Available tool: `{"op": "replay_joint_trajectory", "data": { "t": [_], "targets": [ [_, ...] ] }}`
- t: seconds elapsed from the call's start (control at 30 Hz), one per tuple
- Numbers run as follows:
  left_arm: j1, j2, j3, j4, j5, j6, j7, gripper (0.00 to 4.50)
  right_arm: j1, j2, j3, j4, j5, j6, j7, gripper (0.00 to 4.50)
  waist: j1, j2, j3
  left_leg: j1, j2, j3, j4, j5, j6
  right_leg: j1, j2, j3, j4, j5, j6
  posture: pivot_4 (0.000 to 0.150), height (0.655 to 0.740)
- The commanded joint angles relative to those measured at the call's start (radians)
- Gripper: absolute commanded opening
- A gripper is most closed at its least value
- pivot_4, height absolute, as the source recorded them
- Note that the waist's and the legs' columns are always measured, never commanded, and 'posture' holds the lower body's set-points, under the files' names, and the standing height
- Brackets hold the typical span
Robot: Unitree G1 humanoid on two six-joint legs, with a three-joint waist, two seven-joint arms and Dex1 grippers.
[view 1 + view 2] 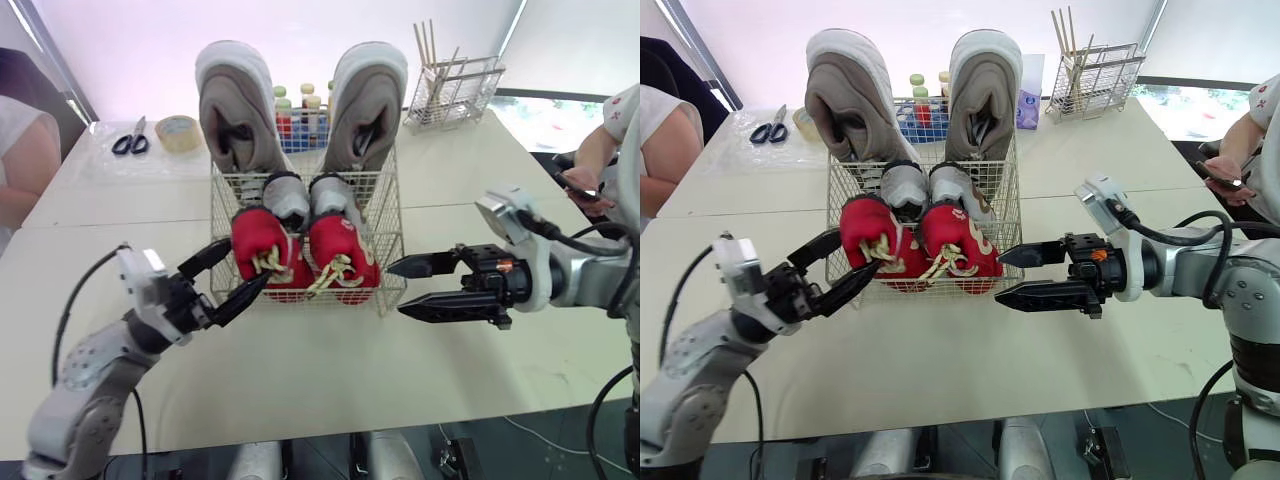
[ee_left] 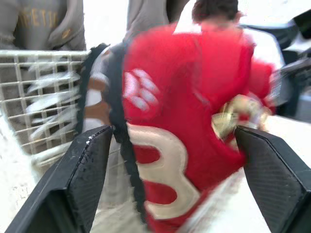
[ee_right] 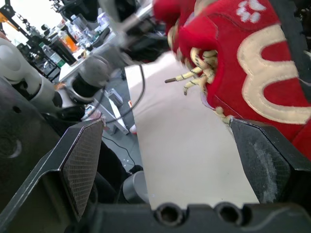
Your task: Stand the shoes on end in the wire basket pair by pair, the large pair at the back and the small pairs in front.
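A wire basket (image 1: pixel 392 208) stands mid-table. Two large grey shoes (image 1: pixel 236 108) stand on end at its back. A small grey pair (image 1: pixel 287 196) sits in the middle. Two small red shoes (image 1: pixel 262 248) with a cream "3" and cream laces lean over the front rim. My left gripper (image 1: pixel 224 276) is open, just left of the left red shoe (image 2: pixel 175 121), which fills the space ahead of its fingers. My right gripper (image 1: pixel 418 286) is open just right of the basket's front corner, with the right red shoe (image 3: pixel 252 73) close ahead.
Behind the basket are small bottles (image 1: pixel 300 110), a tape roll (image 1: pixel 178 132) and scissors (image 1: pixel 130 140) at the far left, and a wire rack with sticks (image 1: pixel 452 90) at the far right. People sit at both table sides (image 1: pixel 20 160).
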Motion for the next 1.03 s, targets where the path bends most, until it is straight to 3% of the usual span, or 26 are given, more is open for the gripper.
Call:
{"op": "replay_joint_trajectory", "data": {
  "t": [0.03,0.17,0.27,0.37,0.4,0.47,0.5,0.57,0.7,1.03],
  "targets": [
    [0.032,0.061,0.097,-0.058,-0.126,0.067,-0.010,4.06,-0.003,0.005,0.005,0.000,-0.016,-0.033,0.024,4.50,0.000,0.000,0.000,0.000,0.000,0.000,0.000,0.000,0.000,0.000,0.000,0.000,0.000,0.000,0.000,0.150,0.7400],
    [0.053,0.131,0.192,-0.047,-0.190,0.127,0.009,4.06,0.003,0.007,0.015,0.007,-0.035,-0.050,0.038,4.50,0.001,0.000,0.000,0.000,0.000,0.001,0.000,0.000,0.000,0.000,0.000,0.000,-0.001,0.000,0.000,0.150,0.7400],
    [0.017,0.222,0.334,0.024,-0.355,0.225,0.136,4.06,0.014,-0.009,0.008,0.023,-0.054,-0.062,0.056,4.50,0.001,0.000,0.000,-0.001,0.000,0.000,0.000,0.000,0.000,0.000,0.000,0.000,-0.002,0.000,-0.001,0.150,0.7400],
    [0.004,0.317,0.454,0.118,-0.434,0.317,0.178,4.06,0.024,-0.035,-0.005,0.052,-0.082,-0.078,0.082,4.50,-0.001,0.000,0.001,0.000,0.000,0.000,0.000,0.000,0.000,0.000,0.000,0.000,-0.002,0.000,0.000,0.150,0.7400],
    [0.007,0.347,0.487,0.155,-0.430,0.347,0.178,4.06,0.025,-0.044,-0.009,0.065,-0.093,-0.085,0.091,4.50,-0.001,0.001,0.001,0.000,0.000,0.000,0.000,0.000,0.000,0.000,0.000,0.000,-0.002,0.000,0.000,0.150,0.7400],
    [0.043,0.405,0.549,0.218,-0.303,0.378,0.186,4.06,0.027,-0.066,-0.017,0.099,-0.119,-0.105,0.113,4.50,-0.004,0.001,0.002,0.000,0.000,0.002,-0.001,0.000,0.000,0.000,0.000,0.000,-0.003,0.000,0.000,0.150,0.7400],
    [0.065,0.420,0.574,0.246,-0.291,0.403,0.148,4.30,0.026,-0.077,-0.018,0.120,-0.135,-0.117,0.127,4.50,-0.006,0.002,0.002,0.000,0.000,0.002,-0.002,0.000,0.000,0.000,0.000,0.000,-0.004,0.000,0.000,0.150,0.7400],
    [0.105,0.427,0.605,0.270,-0.283,0.441,0.082,4.30,0.030,-0.094,-0.013,0.152,-0.170,-0.145,0.158,4.50,-0.007,0.002,0.002,0.000,0.000,0.004,-0.003,0.000,0.000,-0.001,0.000,0.000,-0.004,0.000,0.000,0.150,0.7400],
    [0.233,0.443,0.544,0.266,-0.143,0.515,0.041,4.30,0.089,-0.131,-0.011,0.181,-0.247,-0.196,0.196,4.50,-0.004,0.002,0.002,-0.001,0.000,0.004,-0.003,-0.001,0.000,-0.002,0.000,0.000,-0.005,0.000,-0.001,0.150,0.7400],
    [0.256,0.266,0.420,0.254,-0.055,0.467,-0.062,4.30,0.216,-0.135,-0.054,0.196,-0.316,-0.258,0.207,4.50,0.000,0.003,0.002,-0.001,0.000,0.004,-0.004,-0.001,-0.001,-0.003,-0.006,0.000,-0.006,0.000,-0.002,0.150,0.7400]
  ]
}}
